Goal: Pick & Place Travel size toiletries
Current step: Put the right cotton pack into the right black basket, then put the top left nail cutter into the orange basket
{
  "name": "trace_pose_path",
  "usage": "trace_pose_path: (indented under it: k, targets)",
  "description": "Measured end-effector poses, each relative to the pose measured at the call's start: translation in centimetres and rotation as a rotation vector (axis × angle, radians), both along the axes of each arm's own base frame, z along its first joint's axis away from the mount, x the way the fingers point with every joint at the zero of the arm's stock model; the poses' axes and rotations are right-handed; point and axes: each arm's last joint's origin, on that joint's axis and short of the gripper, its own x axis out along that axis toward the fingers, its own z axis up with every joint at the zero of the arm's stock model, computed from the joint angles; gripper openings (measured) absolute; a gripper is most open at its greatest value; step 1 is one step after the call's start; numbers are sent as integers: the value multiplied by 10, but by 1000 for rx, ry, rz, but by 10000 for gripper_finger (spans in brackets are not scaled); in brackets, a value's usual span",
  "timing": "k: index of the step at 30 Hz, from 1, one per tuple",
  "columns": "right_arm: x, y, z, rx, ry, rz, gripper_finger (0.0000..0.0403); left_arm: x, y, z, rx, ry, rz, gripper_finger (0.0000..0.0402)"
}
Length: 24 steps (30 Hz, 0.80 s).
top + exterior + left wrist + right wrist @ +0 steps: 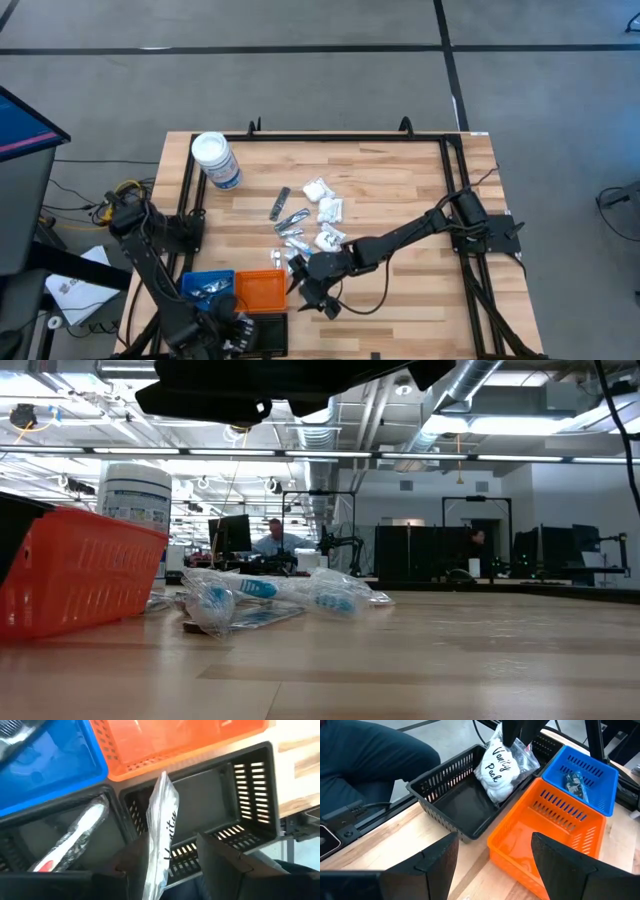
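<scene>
One packet (162, 830) let go between my left gripper's parted fingers over black tray (250, 795). Right gripper (490, 857) open, empty, near orange tray (550, 835). Rest on tabletop (400, 190).

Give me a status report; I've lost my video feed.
Left gripper part open, letting go of white packet, over black tray. Right gripper open, empty, beside orange tray. More toiletries loose mid-table. Nothing in the way.
</scene>
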Motion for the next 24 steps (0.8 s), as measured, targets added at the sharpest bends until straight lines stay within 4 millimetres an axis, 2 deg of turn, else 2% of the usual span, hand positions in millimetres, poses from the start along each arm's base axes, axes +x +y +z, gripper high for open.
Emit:
trace_pose_path:
  k: [6, 13, 18, 24]
  targets:
    - [-1, 0, -2, -8, 21, 1, 244, -6, 14, 19, 47, -54, -8, 142]
    - [-5, -9, -4, -20, 105, -24, 244, -4, 27, 41, 290, -363, -123, 129]
    - [-12, -18, 13, -8, 151, -57, 241, -1, 37, 54, 506, -500, -229, 127]
    - [-25, -29, 34, -47, 200, -156, 208, 9, 56, 69, 691, -508, -334, 127]
